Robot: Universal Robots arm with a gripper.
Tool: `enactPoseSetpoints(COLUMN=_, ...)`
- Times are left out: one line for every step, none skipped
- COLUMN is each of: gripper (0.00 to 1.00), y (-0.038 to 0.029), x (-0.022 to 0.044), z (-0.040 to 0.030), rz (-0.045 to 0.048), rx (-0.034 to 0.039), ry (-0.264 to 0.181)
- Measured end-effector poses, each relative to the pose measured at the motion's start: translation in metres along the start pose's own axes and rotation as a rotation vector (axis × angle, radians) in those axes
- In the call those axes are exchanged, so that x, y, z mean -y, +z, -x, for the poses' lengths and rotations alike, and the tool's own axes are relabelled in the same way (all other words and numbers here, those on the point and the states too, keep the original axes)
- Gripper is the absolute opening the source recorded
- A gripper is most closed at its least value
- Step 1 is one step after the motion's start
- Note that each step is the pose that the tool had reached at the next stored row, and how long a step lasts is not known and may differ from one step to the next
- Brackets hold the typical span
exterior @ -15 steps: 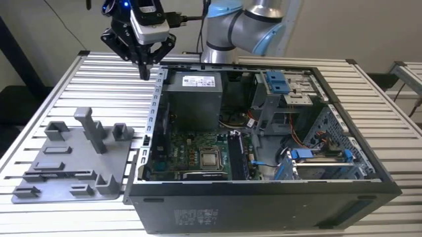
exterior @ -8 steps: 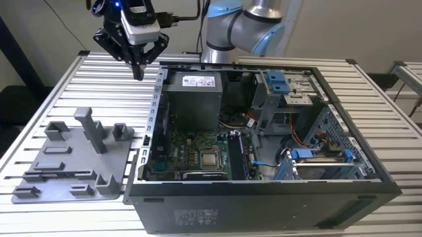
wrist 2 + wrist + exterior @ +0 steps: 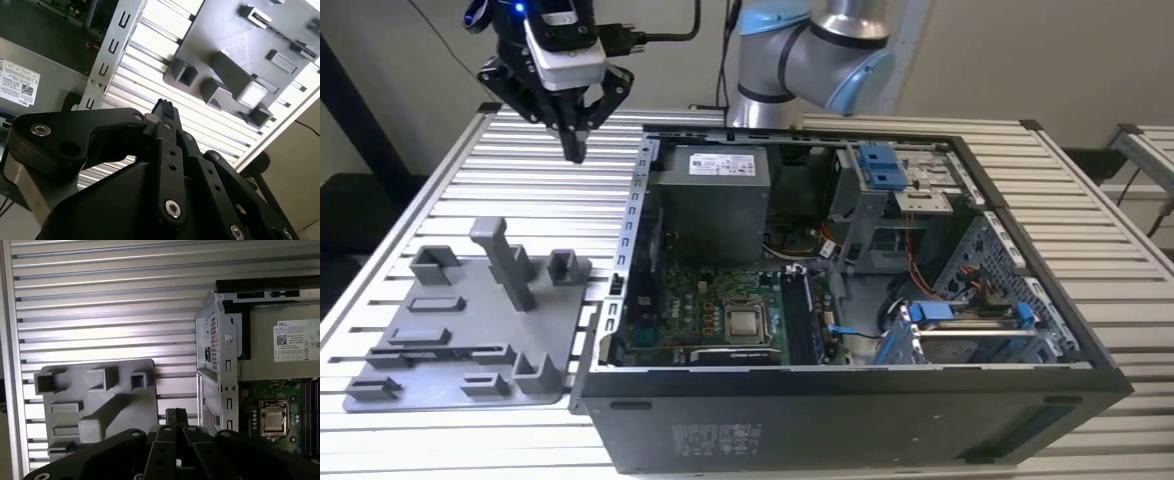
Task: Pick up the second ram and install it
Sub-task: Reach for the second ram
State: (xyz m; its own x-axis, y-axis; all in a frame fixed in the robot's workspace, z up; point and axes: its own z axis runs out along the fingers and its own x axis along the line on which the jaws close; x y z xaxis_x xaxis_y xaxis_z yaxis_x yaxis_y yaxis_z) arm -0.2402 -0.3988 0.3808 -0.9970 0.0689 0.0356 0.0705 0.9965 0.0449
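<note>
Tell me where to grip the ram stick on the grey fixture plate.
Grip the ram stick across its flat faces near mid-length, from straight above: it appears to stand on edge in the long slot of the fixture plate, top edge exposed.

Exterior view: camera set high, looking down at a slant over the open computer case (image 3: 854, 420) and the slatted table (image 3: 480, 180). The field is wide and far off. The gripper (image 3: 574, 150) appears small, and the fixture plate (image 3: 454, 340) lies nearer the camera than the jaws.

First wrist view: mounted behind the jaws, looking nearly straight down past them. The table is well below, with the plate to one side of the jaws and the case to the other.

Second wrist view: closer in on the linkage and tilted, with plate and case on swapped sides of the jaws.

All three views share the plate, the case wall, the power supply (image 3: 280, 315) and the table slats.
</note>
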Motion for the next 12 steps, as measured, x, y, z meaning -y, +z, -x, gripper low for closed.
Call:
enactPoseSetpoints(gripper=0.11, y=0.0002, x=0.0001, z=-0.0016, rz=0.0, rx=-0.0003, ry=0.0)
enactPoseSetpoints(gripper=0.11, y=0.0004, x=0.0002, z=-0.0029, rz=-0.0001, rx=-0.0008, ry=0.0)
enactPoseSetpoints(gripper=0.11, y=0.0006, x=0.0003, z=-0.0042, rz=-0.0001, rx=-0.001, ry=0.0)
enactPoseSetpoints(gripper=0.11, y=0.0008, x=0.0004, z=-0.0054, rz=-0.0001, rx=-0.0012, ry=0.0)
enactPoseSetpoints(gripper=0.11, y=0.0011, x=0.0005, z=-0.0065, rz=-0.0001, rx=-0.0013, ry=0.0)
enactPoseSetpoints(gripper=0.11, y=0.0014, x=0.0006, z=-0.0075, rz=-0.0001, rx=-0.0016, ry=0.0)
enactPoseSetpoints(gripper=0.11, y=0.0016, x=0.0007, z=-0.0085, rz=-0.0001, rx=-0.0019, ry=0.0)
enactPoseSetpoints(gripper=0.11, y=0.0018, x=0.0008, z=-0.01, rz=-0.0002, rx=-0.0021, ry=0.0)
enactPoseSetpoints(gripper=0.11, y=0.002, x=0.001, z=-0.0125, rz=-0.0001, rx=-0.0021, ry=0.0)
enactPoseSetpoints(gripper=0.11, y=0.0021, x=0.0012, z=-0.0152, rz=0.0, rx=-0.0022, ry=0.0)
enactPoseSetpoints(gripper=0.11, y=0.0022, x=0.0014, z=-0.0183, rz=0.0, rx=-0.0022, ry=0.0)
enactPoseSetpoints(gripper=0.11, y=0.0024, x=0.0017, z=-0.0219, rz=0.0001, rx=-0.0022, ry=0.0)
